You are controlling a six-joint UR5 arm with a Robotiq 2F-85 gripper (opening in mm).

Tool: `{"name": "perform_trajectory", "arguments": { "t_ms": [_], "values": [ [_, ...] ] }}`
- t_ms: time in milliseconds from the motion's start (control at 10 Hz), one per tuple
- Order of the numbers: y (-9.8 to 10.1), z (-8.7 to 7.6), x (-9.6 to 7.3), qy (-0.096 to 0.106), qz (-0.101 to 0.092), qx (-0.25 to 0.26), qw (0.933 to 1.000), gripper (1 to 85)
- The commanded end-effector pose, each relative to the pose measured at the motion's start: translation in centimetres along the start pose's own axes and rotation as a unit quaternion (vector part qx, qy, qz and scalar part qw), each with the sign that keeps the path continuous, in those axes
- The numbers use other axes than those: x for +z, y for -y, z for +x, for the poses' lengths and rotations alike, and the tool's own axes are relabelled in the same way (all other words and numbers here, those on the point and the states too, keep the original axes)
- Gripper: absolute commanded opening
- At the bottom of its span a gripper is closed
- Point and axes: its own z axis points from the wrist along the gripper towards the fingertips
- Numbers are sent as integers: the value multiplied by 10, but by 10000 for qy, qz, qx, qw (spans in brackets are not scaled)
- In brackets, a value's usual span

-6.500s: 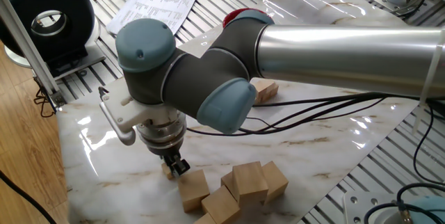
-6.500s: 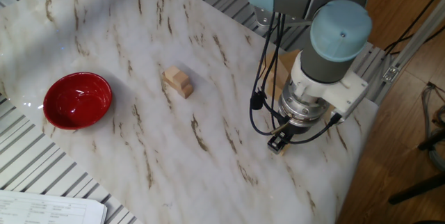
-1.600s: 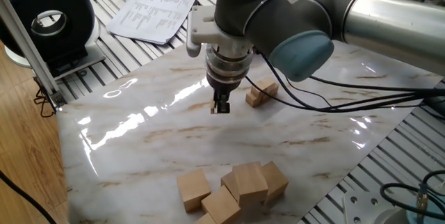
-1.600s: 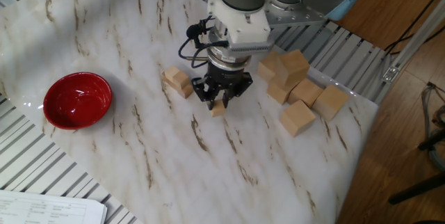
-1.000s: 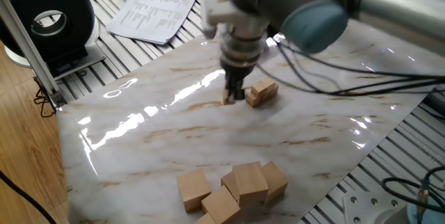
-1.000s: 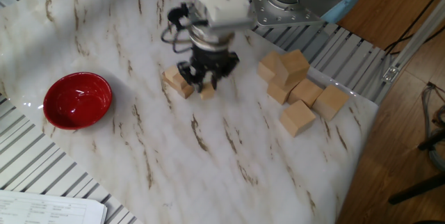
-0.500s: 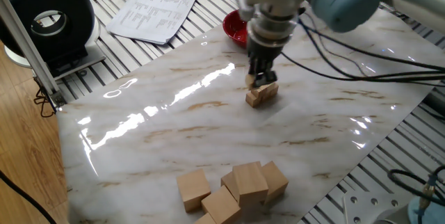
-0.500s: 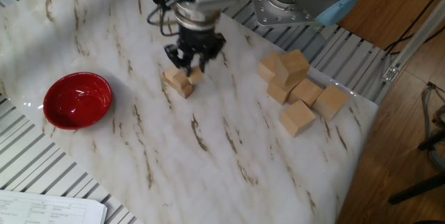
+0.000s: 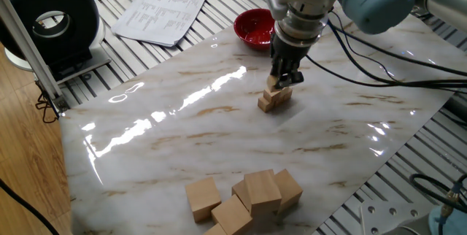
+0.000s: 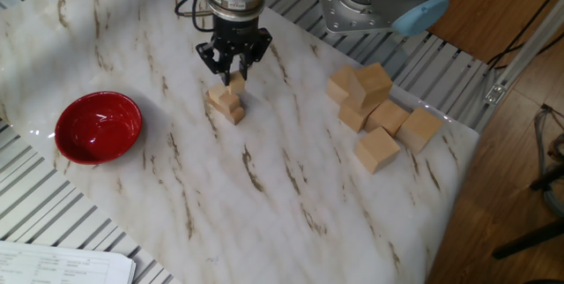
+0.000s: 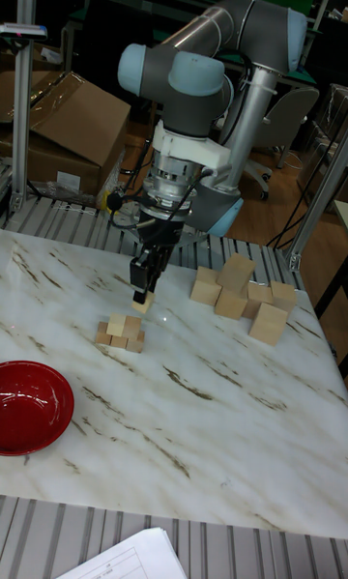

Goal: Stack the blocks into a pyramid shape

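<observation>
- A grey robot arm reaches over a white marble-patterned bench (image 10: pixel 264 196), with its gripper (image 11: pixel 143 296) pointing straight down.
- The gripper is closed on one small tan wooden block, the carried block (image 11: pixel 142 301), pinched between its fingers.
- Just beneath it sits the partial pyramid (image 11: pixel 120 332): a few small blocks, with a bottom row and two blocks on top. The exact count is hard to make out at this size.
- In the tall fixed view the carried block hangs just above and slightly to one side of the stack, not touching it.
- A cluster of much larger wooden cubes (image 10: pixel 374 112) lies well apart on the same bench; a red bowl (image 10: pixel 98 127) sits on the other side of the stack.
- The step in hand appears to be placing this block onto the pyramid.
- The next move calls for lining the block up squarely over its spot, lowering gently until it rests, then opening the fingers without nudging the blocks below.
</observation>
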Motion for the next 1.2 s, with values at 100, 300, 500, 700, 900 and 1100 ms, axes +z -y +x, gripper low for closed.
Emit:
{"name": "perform_trajectory", "arguments": {
  "t_ms": [100, 300, 500, 700, 900, 1100],
  "values": [
    [3, 0, -1, 67, 37, 588, 9982, 10],
    [10, -9, -1, 265, 152, 950, 9950, 10],
    [15, -12, -2, 336, 249, 1194, 9920, 10],
    [16, -9, -2, 265, 267, 1152, 9926, 10],
    [13, -5, -1, 190, 214, 994, 9946, 10],
    [14, 4, -5, 138, 94, 807, 9966, 10]
  ]
}}
